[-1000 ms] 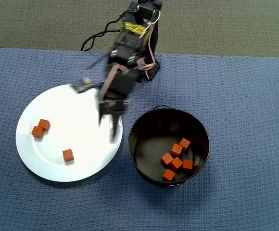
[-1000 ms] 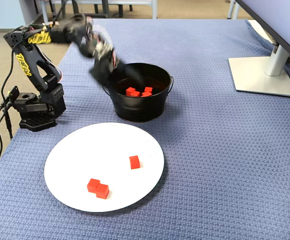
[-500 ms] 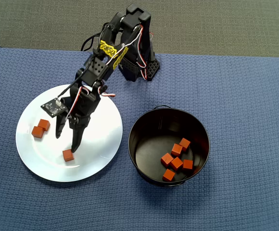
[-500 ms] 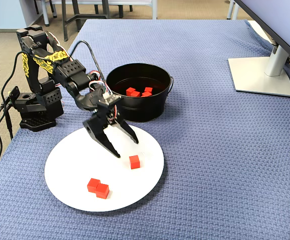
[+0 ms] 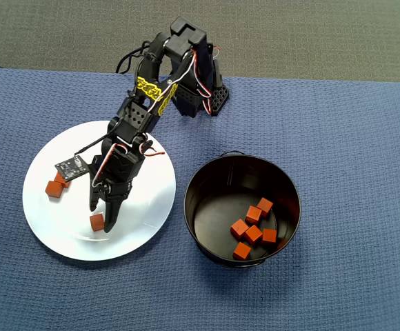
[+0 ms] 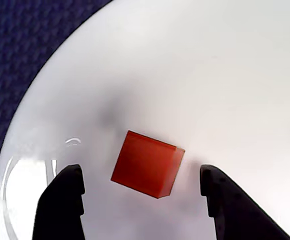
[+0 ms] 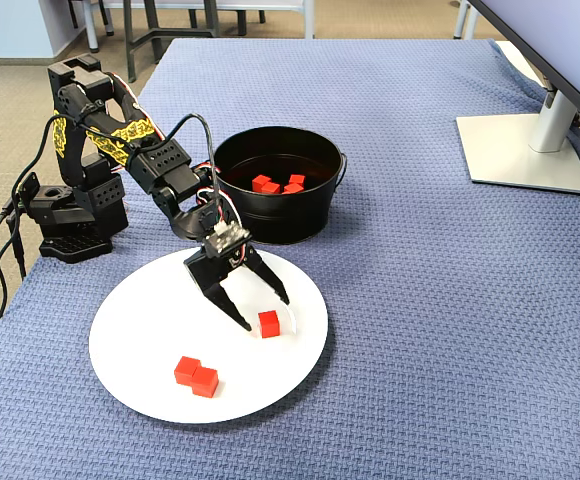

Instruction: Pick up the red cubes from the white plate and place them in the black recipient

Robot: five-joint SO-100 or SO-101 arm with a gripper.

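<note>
On the white plate (image 5: 55,221), at the left of the overhead view, a lone red cube (image 5: 97,222) was straddled by the jaws (image 6: 140,192), which stood apart without contact. Closure was required next, then transfer right to the black recipient (image 5: 207,183).

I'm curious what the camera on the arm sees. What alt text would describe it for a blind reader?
A single orange-red cube sits on a glossy white plate, between two open black fingers that do not touch it. Blue woven cloth shows at upper left.
</note>
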